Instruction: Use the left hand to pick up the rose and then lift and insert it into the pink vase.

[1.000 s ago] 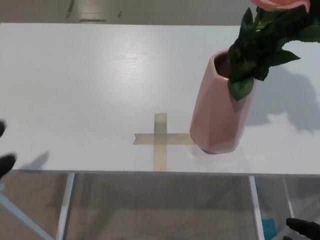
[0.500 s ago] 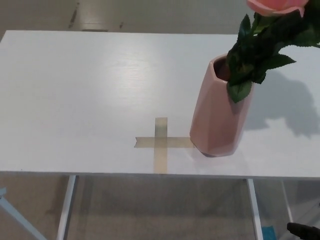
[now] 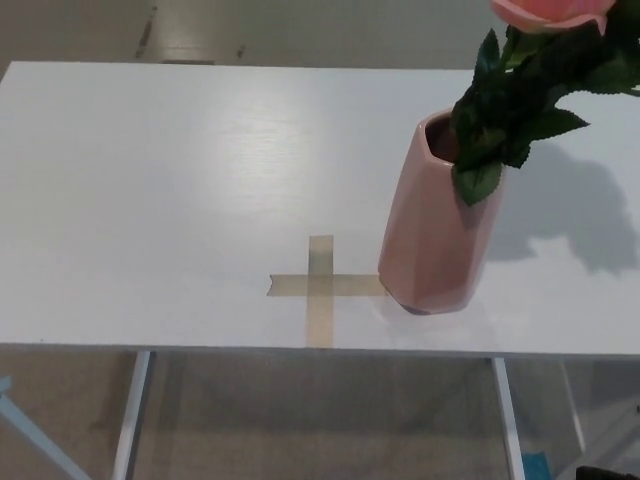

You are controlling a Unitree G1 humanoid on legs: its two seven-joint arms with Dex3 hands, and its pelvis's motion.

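Observation:
The pink vase stands upright on the white table, just right of a tape cross. The rose's stem and dark green leaves sit in the vase's mouth and lean to the right. Its pink bloom is cut off by the top edge of the picture. My left hand does not show anywhere. Only a thin dark sliver of my right hand shows at the bottom right edge, below the table and far from the vase.
The table's front edge runs across the lower part of the view, with its metal legs and the floor beneath. The vase and rose cast a shadow on the table to the right.
My left hand, at the left edge one second ago, has left the view. My right hand has sunk almost out of the bottom edge. The camera tilted slightly; vase and rose stayed put.

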